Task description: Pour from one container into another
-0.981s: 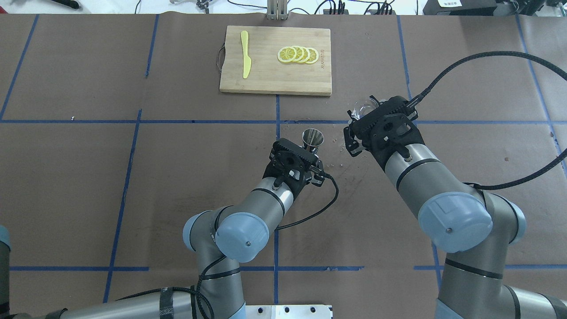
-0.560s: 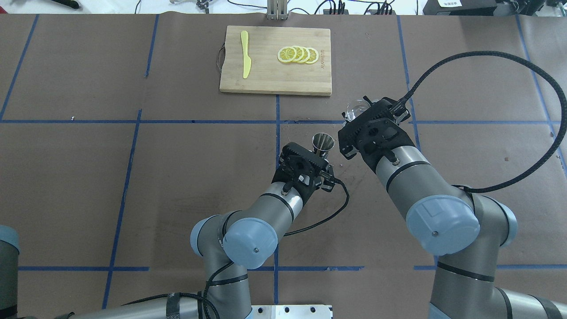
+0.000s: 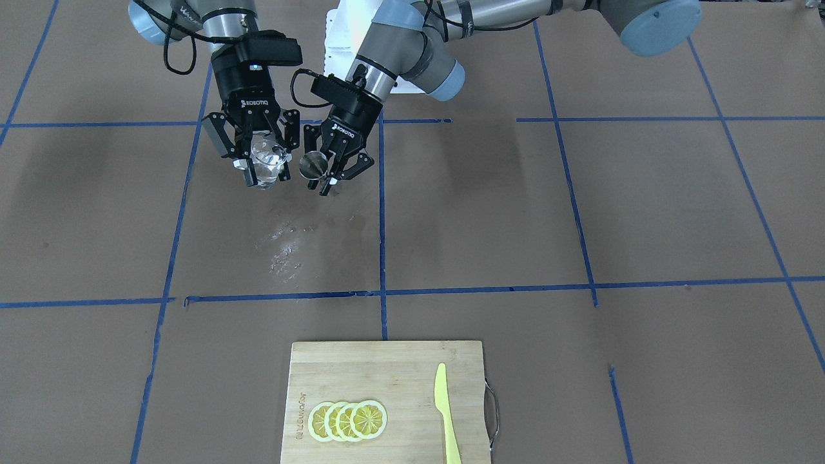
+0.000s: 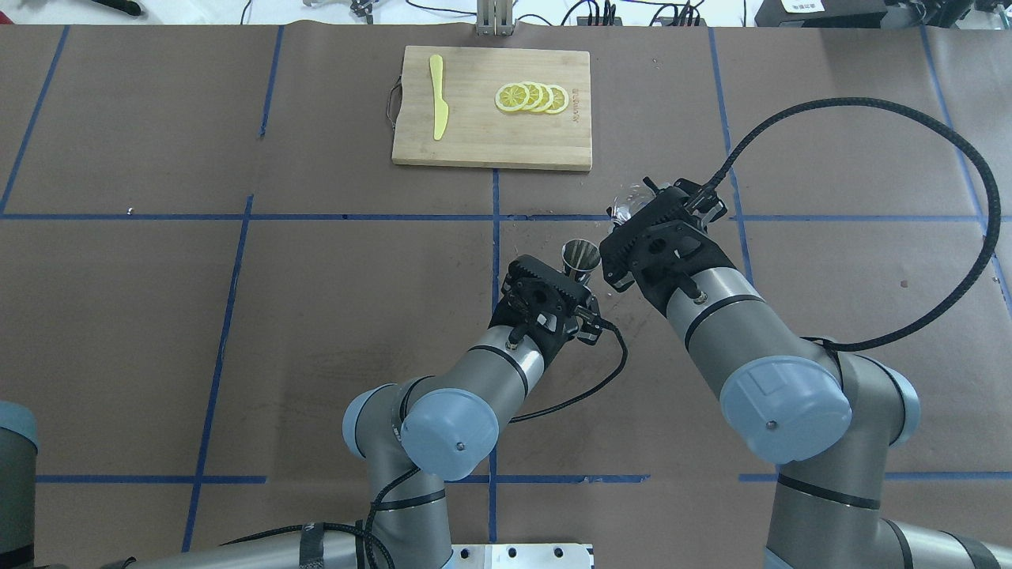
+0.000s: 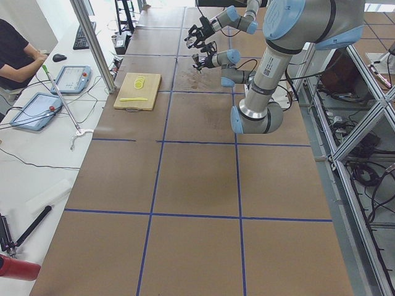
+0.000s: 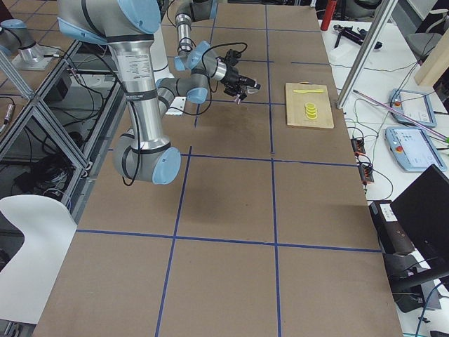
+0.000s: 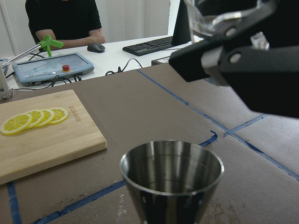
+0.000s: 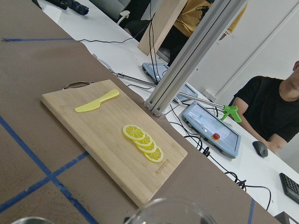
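A small metal cup (image 4: 579, 255) is held upright above the table, with my left gripper (image 3: 334, 169) shut on it. It fills the bottom of the left wrist view as the same cup (image 7: 172, 177), and its inside looks dark. A clear glass (image 3: 266, 158) hangs in my right gripper (image 3: 260, 164), which is shut on it. The glass (image 4: 628, 204) sits just beyond and right of the cup in the overhead view, close to it but apart. In the left wrist view the glass (image 7: 210, 18) is above the cup, at the upper right.
A wooden cutting board (image 4: 474, 142) lies at the far middle with lemon slices (image 4: 531, 97) and a yellow plastic knife (image 4: 437, 96). Pale spilled specks (image 3: 283, 248) mark the paper under the grippers. A seated person (image 5: 15, 52) is at the far side desk.
The left arm has carried the metal cup slightly to the right, and the right arm has brought the glass slightly left. The two containers are now close together.
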Controlling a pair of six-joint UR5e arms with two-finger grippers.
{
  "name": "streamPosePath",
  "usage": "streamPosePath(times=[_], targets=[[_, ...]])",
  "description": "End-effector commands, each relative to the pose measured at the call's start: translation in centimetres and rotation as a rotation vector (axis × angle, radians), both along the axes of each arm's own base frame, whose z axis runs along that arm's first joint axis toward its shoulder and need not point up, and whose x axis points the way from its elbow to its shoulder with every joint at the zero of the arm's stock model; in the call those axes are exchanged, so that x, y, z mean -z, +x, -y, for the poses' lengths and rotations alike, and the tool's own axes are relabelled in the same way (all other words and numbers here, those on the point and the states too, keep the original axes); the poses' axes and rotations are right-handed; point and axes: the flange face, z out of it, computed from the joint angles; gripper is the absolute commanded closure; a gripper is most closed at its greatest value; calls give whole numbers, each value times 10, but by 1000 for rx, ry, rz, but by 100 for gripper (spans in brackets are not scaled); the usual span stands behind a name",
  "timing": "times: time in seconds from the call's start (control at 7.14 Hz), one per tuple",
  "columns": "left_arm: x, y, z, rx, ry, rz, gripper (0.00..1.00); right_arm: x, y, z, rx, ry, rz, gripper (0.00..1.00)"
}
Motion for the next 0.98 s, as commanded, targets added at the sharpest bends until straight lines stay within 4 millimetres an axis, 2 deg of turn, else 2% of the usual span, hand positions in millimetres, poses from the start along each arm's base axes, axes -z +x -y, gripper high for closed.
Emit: streamPosePath(times=[0.0,0.28,0.84], targets=[[3,1,-1,-3,1,-4,100,8,-1,0,18,40,-47,100],[8,3,0,-5,2,-7,100,22,-7,1,25,46,-74,100],[7,3,0,-9,4,-5,100,24,-4,3,36,86,-151,100]])
